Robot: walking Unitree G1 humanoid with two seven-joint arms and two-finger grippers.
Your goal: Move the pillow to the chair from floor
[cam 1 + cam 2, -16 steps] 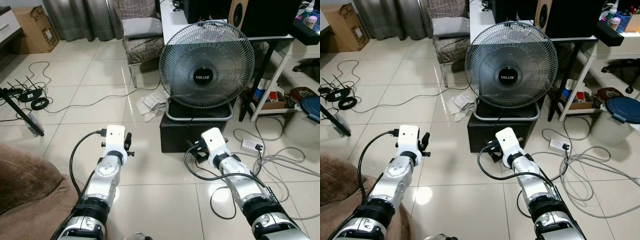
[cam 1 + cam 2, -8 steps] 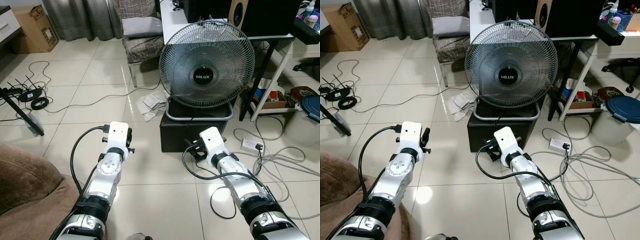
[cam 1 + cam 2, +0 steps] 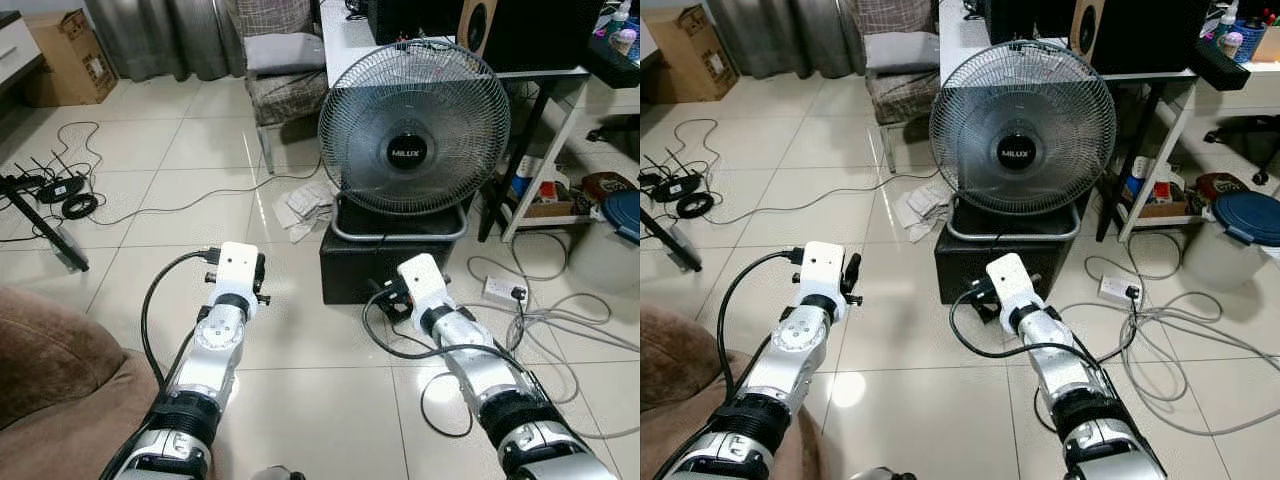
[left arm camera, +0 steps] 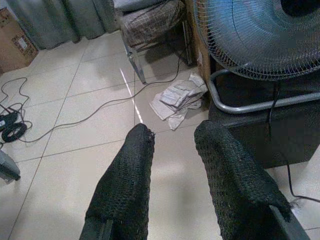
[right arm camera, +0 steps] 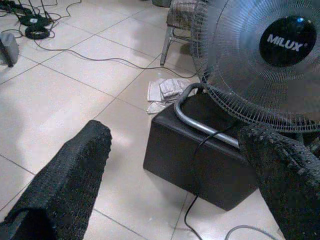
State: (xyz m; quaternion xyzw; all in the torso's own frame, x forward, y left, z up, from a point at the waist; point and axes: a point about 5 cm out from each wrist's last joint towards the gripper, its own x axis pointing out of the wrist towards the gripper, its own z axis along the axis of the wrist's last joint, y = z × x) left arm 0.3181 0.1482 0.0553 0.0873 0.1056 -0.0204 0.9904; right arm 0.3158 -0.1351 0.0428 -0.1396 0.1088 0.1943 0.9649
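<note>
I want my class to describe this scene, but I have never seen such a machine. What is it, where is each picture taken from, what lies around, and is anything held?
This is a walking humanoid robot with two silver arms, each ending in a gripper of two long black fingers. Two pictures come from cameras in its head, looking forward and down. There you see the left gripper and the right gripper held out over a tiled floor. The other two come from cameras on the wrists, looking along each gripper's fingers.

Both grippers are open and hold nothing.

Ahead stands a round fan on a black box. Crumpled papers lie beside it, and cables trail across the floor. Behind is a checked chair with a grey pillow already on its seat.
</note>
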